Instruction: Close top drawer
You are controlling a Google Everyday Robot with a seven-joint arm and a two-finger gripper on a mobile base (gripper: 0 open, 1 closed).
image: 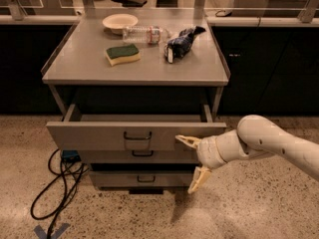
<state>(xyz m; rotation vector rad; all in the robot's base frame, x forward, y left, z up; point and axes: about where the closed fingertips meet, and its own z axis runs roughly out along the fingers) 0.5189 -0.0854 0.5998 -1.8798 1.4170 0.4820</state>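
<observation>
Speckled floor [259,203], dim counters behind, and a grey cabinet. The top drawer [99,133] stands pulled out with its tray showing, and above it the tabletop [84,68] carries a sponge [122,54] and a bowl [119,21]. Your tool [192,161] hangs released at the drawer front's right end, fingers spread wide. Push from that far off-centre and the drawer may skew and jam; the lower finger [198,179] could catch on the front beneath the drawer.

At four o'clock the gripper [183,164] covers part of the top drawer [99,132], its arm [279,142] cut by the right edge.
</observation>
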